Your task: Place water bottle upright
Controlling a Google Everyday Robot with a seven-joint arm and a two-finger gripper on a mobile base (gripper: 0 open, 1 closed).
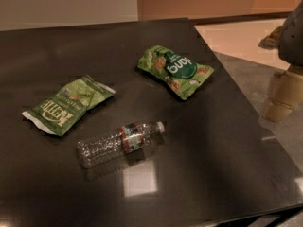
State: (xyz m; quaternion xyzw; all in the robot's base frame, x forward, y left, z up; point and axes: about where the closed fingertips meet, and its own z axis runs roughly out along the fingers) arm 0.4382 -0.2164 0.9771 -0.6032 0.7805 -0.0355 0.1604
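The water bottle (120, 143) lies on its side on the dark table (213, 164), near the front middle. It is clear and ribbed, with a red-and-white label band. Its white cap (160, 126) points to the right and slightly back. My gripper (283, 97) hangs at the far right edge of the camera view, beyond the table's right edge and well to the right of the bottle. It holds nothing that I can see.
A green Kettle snack bag (68, 105) lies left of the bottle. A second green bag (176, 70) lies behind it to the right. The table's right edge (255, 112) runs diagonally, with light floor (236, 37) beyond it.
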